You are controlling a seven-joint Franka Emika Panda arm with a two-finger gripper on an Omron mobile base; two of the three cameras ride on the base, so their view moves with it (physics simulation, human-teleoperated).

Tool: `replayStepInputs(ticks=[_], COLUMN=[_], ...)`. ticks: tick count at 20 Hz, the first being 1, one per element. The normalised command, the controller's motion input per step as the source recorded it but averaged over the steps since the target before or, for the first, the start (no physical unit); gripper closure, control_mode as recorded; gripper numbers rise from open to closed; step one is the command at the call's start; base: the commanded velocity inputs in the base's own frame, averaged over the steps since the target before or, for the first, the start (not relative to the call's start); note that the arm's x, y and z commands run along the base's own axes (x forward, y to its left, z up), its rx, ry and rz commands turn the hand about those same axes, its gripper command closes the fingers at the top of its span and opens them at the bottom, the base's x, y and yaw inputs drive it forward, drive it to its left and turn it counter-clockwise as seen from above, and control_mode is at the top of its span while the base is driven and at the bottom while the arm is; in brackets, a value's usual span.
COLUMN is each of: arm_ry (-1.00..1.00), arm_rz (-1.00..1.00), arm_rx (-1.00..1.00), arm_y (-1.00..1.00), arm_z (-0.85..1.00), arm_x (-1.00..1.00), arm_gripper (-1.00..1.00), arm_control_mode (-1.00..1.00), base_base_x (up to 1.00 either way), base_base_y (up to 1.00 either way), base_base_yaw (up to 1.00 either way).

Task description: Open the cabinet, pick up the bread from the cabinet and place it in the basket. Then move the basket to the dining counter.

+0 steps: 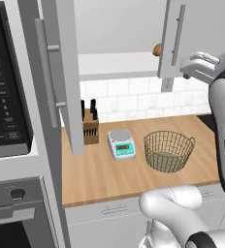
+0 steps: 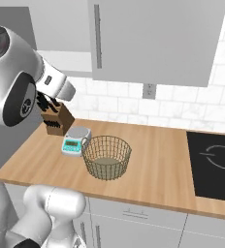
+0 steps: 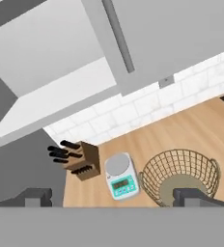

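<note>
Basket [image 1: 168,151] sits on wood worktop [image 1: 104,174] below cabinet [image 1: 61,72].

Cabinet [image 1: 61,72] doors open, bread [image 1: 157,49] on shelf, basket [image 1: 168,150] below

Baskets: one wire basket [image 1: 169,151] sitting on the worktop
Scales: one kitchen scale [image 1: 121,144] sitting
Knife blocks: one knife block [image 1: 90,126] standing
Buns: one bread [image 1: 157,49] showing
Cabinet doors: two hanging open

On the worktop [image 1: 100,179], the scale [image 1: 121,143] sits between knife block [image 1: 90,127] and basket [image 1: 168,151].
</note>
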Motion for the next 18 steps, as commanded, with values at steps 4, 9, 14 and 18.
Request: replayStepInputs(ticks=[4,9,14,18], arm_ry=[-0.12,0.00,0.00,0.00], arm_rz=[-0.07,0.00,0.00,0.00], arm_rx=[-0.12,-0.06,-0.01,-0.02], arm_y=[-0.27,-0.75,-0.04,0.00], arm_z=[0.00,0.22,0.10,0.18], arm_x=[0.27,0.24,0.46,0.57], arm_gripper=[-1.00,-1.00,-1.00,-1.00], arm_control_mode=[-1.00,-1.00,-1.00,-1.00], base_base_x=[0.00,0.00,0.00,0.00], base_base_y=[0.00,0.00,0.00,0.00], base_base_yaw=[0.00,0.00,0.00,0.00])
